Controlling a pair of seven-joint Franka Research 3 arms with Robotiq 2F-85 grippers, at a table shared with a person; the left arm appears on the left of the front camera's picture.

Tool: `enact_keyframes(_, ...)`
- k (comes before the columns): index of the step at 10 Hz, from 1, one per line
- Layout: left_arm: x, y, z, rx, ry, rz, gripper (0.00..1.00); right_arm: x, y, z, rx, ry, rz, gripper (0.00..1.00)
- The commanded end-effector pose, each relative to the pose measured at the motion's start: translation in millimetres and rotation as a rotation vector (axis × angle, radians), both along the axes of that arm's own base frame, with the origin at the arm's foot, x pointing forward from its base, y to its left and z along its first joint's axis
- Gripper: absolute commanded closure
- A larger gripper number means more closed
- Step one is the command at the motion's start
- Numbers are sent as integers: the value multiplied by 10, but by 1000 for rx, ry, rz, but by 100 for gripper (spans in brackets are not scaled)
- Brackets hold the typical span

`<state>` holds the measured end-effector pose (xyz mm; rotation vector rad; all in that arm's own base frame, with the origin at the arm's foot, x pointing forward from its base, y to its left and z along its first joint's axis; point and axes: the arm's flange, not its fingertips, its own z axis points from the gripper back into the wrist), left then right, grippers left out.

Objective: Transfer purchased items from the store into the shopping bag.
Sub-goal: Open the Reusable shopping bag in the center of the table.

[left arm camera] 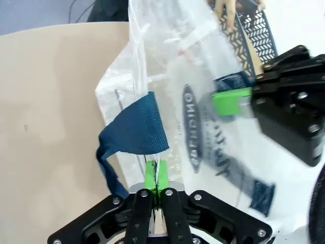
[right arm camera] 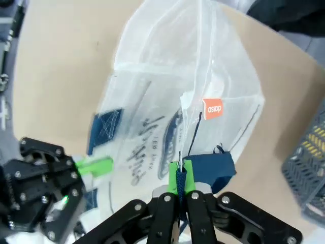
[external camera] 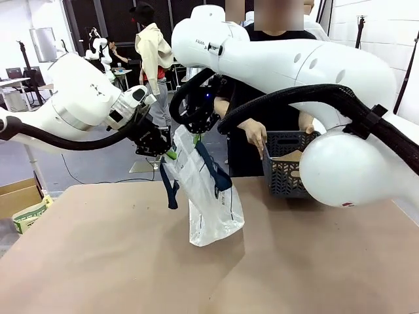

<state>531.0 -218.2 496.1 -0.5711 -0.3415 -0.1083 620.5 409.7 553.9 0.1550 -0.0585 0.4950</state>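
While it hangs between both arms, the shopping bag [external camera: 211, 196] sits near the middle of the desk [external camera: 98, 261], its mouth pulled up and its lower end down on the desk top. Its translucent white plastic carries a dark printed logo, and navy strap handles [external camera: 171, 190] droop from the rim. An orange tag [right arm camera: 213, 108] shows on an inner seam in the right wrist view.

At 10 o'clock of the bag, the left end effector [external camera: 171, 156] is closed tight, its green pads pinching the thin plastic rim just beside 1 blue strap [left arm camera: 137, 127]. At 12 o'clock, the right end effector [external camera: 196, 136] is likewise clamped narrow on the opposite rim, where the other blue strap [right arm camera: 210, 168] is sewn on.

At 3 o'clock of the bag, near but apart from it, stands the dark grey basket [external camera: 288, 173] with lattice sides. A person's hand [external camera: 256, 134] reaches down at the basket's left side.
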Motion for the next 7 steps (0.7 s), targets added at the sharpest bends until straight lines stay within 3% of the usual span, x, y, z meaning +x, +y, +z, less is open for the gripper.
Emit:
enact_keyframes(1,-110,340,73,109,-40,-96,100,-287,-373,78,-65,-74,85,100)
enact_keyframes(4,-134,478,103,220,15,-92,100,-426,-861,72,-61,-54,165,100)
enact_keyframes(7,-96,606,170,277,2,-216,100,-550,-1180,-124,-168,-25,266,100)
